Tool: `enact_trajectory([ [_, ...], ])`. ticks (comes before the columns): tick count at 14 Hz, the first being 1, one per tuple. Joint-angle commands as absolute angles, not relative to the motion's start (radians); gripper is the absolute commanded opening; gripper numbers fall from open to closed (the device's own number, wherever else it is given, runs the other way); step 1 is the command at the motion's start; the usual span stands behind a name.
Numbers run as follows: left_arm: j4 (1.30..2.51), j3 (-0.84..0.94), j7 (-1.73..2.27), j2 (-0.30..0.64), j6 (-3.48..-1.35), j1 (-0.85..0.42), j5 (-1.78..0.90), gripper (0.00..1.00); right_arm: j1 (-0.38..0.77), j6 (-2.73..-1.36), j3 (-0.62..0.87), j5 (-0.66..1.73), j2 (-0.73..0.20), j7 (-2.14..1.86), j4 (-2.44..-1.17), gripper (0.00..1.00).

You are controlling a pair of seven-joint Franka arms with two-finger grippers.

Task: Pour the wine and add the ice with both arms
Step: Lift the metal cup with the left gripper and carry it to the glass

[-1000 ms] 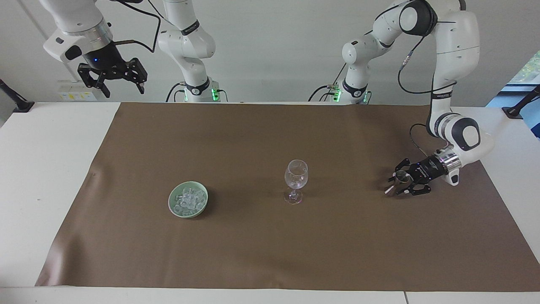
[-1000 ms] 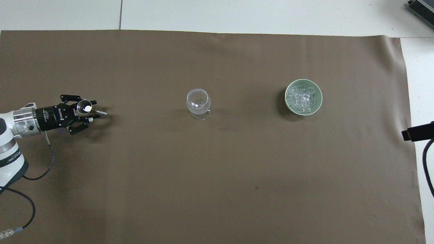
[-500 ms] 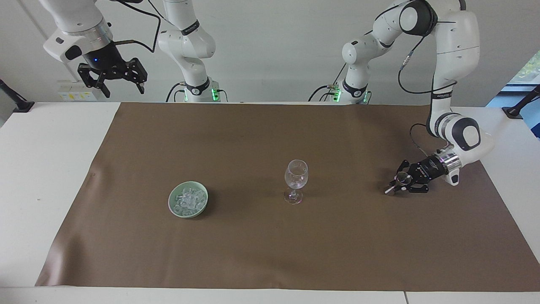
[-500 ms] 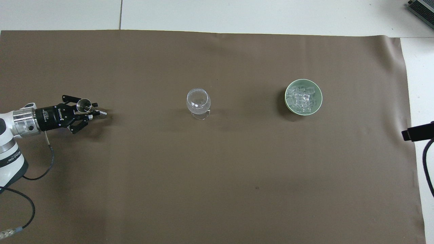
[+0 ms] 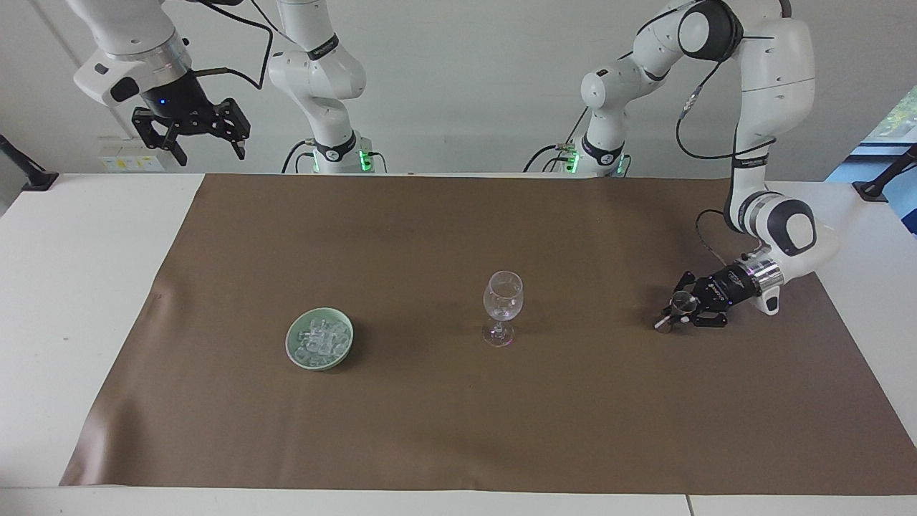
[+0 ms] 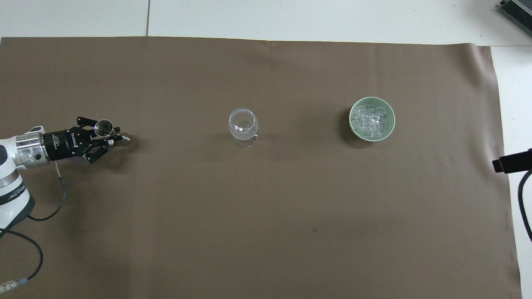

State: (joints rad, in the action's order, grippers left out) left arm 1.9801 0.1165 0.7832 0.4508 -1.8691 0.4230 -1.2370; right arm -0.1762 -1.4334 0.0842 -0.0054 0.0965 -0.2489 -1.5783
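A clear stemmed wine glass [image 5: 503, 307] [image 6: 243, 126] stands upright mid-mat. Toward the right arm's end sits a pale green bowl [image 5: 294, 349] [image 6: 352, 126] holding several chunks of ice [image 5: 319, 339] [image 6: 370, 119]. My left gripper [image 5: 675, 314] [image 6: 109, 135] lies low over the mat at the left arm's end, shut on a small shiny metal cup [image 5: 681, 299] [image 6: 103, 127] whose round mouth faces up. No wine is in view. My right gripper [image 5: 205, 142] hangs open and empty, high above the table's corner at the right arm's end.
A brown mat [image 5: 458, 430] [image 6: 266, 232] covers most of the white table [image 5: 79, 287]. A black part of the right arm [image 6: 513, 162] shows at the overhead view's edge. The two arm bases stand at the robots' edge of the table.
The left gripper's fingers have drawn in from a wider spread and now pinch the small metal cup. The right arm has barely moved.
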Motion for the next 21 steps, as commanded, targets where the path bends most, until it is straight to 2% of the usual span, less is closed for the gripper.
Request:
enact_trajectory([
  [1, 1.973, 0.107, 0.772, 0.443, -1.841, 0.411, -1.258, 0.00, -0.181, -1.431, 0.086, 0.002, 0.101, -0.267, -1.577, 1.00],
  [5, 1.959, 0.110, 0.784, 0.416, -1.844, 0.382, -1.252, 0.00, -0.181, -1.431, 0.086, 0.000, 0.100, -0.267, -1.577, 1.00],
  [7, 1.963, 0.109, 0.816, 0.367, -1.851, 0.356, -1.250, 0.00, -0.181, -1.431, 0.086, 0.000, 0.100, -0.267, -1.577, 1.00],
  [14, 1.979, 0.107, 0.966, 0.238, -1.891, 0.215, -1.249, 0.00, -0.181, -1.431, 0.086, 0.000, 0.100, -0.267, -1.577, 1.00],
  [21, 1.983, 0.106, 1.084, 0.170, -1.988, 0.091, -1.244, 0.00, -0.181, -1.431, 0.086, 0.000, 0.101, -0.267, -1.577, 1.00],
])
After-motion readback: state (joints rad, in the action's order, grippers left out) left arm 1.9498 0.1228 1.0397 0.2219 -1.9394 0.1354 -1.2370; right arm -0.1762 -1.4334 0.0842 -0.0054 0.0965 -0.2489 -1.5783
